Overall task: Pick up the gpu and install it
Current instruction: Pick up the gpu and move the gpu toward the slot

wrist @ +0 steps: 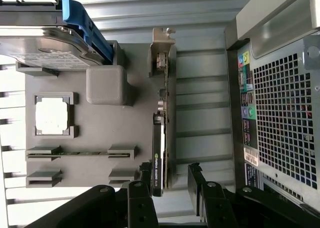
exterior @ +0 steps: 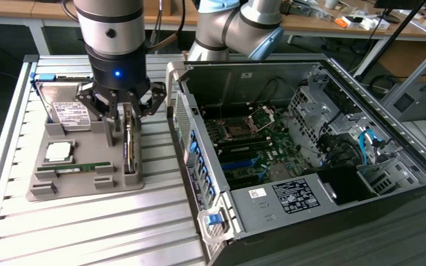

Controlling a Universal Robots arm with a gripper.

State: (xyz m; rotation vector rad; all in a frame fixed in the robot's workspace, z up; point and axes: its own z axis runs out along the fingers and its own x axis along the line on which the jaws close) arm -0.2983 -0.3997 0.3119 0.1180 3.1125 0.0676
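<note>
The gpu is a thin dark card standing on its long edge in a slot at the side of the grey holder nearer the computer case. In the wrist view the gpu runs away from me, with its metal bracket at the far end. My gripper hangs right over the card's back end, open. In the wrist view my gripper has one black finger on each side of the card's near end, with gaps between the pads and the card.
The holder also carries a silver hard drive in a blue caddy, a square processor chip and a narrow green memory stick. The open computer case lies at the exterior view's right, with its rear panel close beside the card.
</note>
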